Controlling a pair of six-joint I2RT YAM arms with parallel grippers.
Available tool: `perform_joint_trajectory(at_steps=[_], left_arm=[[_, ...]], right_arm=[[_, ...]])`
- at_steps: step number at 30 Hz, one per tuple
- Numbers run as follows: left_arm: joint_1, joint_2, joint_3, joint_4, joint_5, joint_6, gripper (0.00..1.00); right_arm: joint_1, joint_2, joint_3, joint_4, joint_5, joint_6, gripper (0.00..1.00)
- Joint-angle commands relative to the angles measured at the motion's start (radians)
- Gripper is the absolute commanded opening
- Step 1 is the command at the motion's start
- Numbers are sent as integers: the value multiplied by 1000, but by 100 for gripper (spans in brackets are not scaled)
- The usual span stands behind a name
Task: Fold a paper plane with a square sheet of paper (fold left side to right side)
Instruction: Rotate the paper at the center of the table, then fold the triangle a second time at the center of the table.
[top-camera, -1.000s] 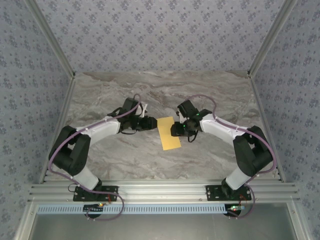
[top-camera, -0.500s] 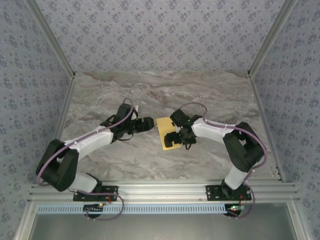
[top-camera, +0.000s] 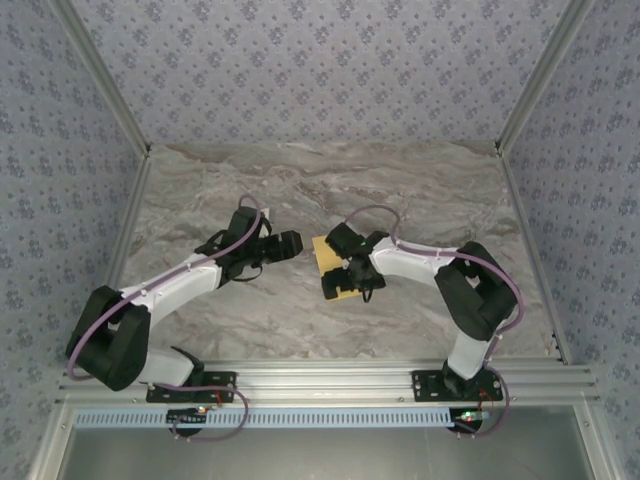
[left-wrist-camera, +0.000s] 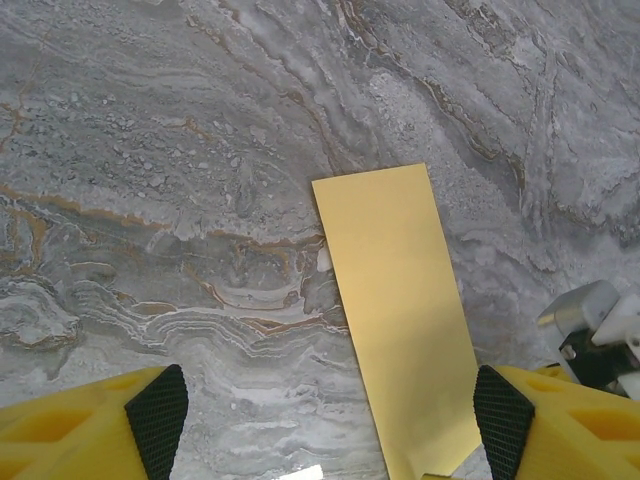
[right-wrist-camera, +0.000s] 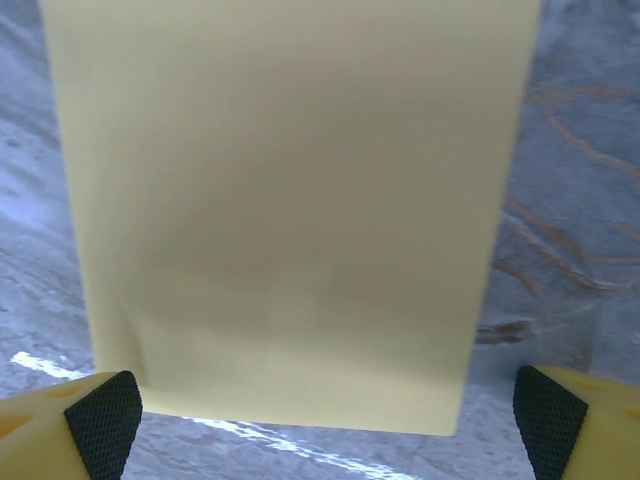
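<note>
The square sheet of paper (top-camera: 324, 250) lies on the marble table as a flat, narrow yellow-orange rectangle, folded over, with no paper plane shape to it. My left gripper (top-camera: 293, 243) hovers just left of it, open; in the left wrist view the sheet (left-wrist-camera: 400, 300) runs up from beside the right finger (left-wrist-camera: 500, 420), and nothing sits between the jaws (left-wrist-camera: 328, 420). My right gripper (top-camera: 338, 266) hangs over the sheet with its jaws spread wide. In the right wrist view the sheet (right-wrist-camera: 290, 200) spans nearly the whole gap between the fingertips (right-wrist-camera: 320, 430).
The grey-veined marble table (top-camera: 200, 190) is bounded by aluminium rails at the sides and a rail (top-camera: 320, 380) at the near edge. Part of the right arm's wrist (left-wrist-camera: 600, 330) shows at the right of the left wrist view.
Both grippers have opened. The right gripper came down lower over the sheet. The left gripper drew back a little to the left, and its arm swung lower.
</note>
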Motion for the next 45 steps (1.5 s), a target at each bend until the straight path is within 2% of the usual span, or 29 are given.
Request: perform_joint_trajectory(at_steps=[1,15,21,27,30,32,37,45], left_arm=[[4,-14,-3,-21,-20,23,79],[5,-13,11,-42,-4,41,79],[5,13,29,-30,62,50,76],[-3,104,73,18,214,43,64],[-31,180,114,36,270,43,60],[-56,240,150,42,301,43,56],[-99,351,218,47,308,27,50],[-107,436,249,28,296,20,44]], right_arm=[[42,37,33,9,-59,41,100],[85,54,78,17,-81,62,100],[68,7,68,15,-56,48,100],[-41,-182,-39,88,-94,13,100],[-140,-260,-121,142,-173,13,100],[-214,-292,-188,194,-251,24,96],[-334,-343,-297,295,-368,63,86],[-377,-363,-335,288,-366,51,77]])
